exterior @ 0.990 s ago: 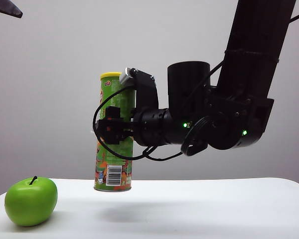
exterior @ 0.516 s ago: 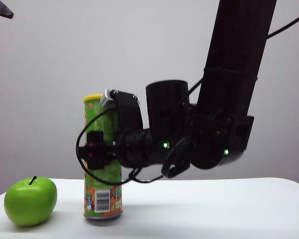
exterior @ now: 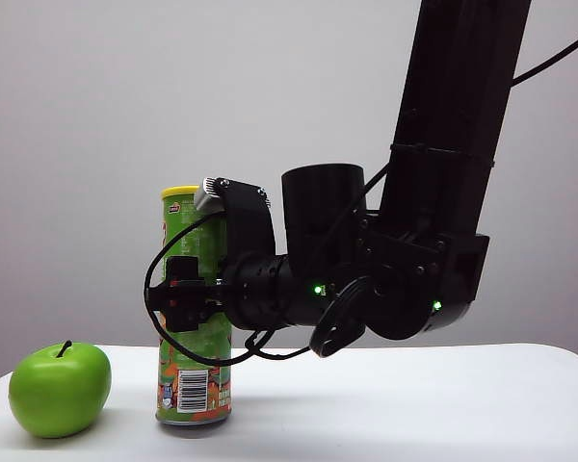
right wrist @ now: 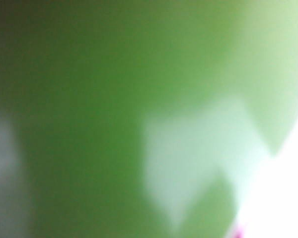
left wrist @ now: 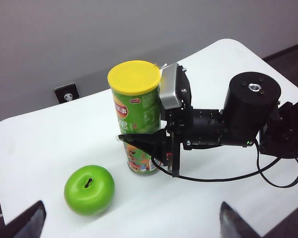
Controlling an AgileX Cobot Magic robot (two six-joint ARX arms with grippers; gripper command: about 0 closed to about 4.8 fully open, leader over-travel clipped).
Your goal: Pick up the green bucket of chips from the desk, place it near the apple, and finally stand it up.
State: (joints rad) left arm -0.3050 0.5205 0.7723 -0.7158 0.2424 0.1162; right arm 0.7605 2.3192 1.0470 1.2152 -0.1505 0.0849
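Green chip can (exterior: 195, 308) is basically where it needs to be: upright on the white desk (exterior: 414, 404), yellow lid up, silver base apparently down on the tabletop, just beside the green apple (exterior: 60, 389) but not touching it. The right gripper (exterior: 185, 294) is clamped around the can's middle from the side, jaws pinching it level, which makes sense, since grabbing a tall slim tube at mid-height keeps it from tipping while it gets set down vertical. The right wrist view is just a blur of green, so the camera is pressed right up against the can (right wrist: 114, 119). From the left wrist view you can see the can (left wrist: 137, 119) and apple (left wrist: 89, 190) side by side with a small gap. The left gripper (left wrist: 131, 223) hangs well above the desk with its fingers spread wide, holding nothing, clearly staying out of the way. My guess is all that's left is letting go cleanly without knocking it over.
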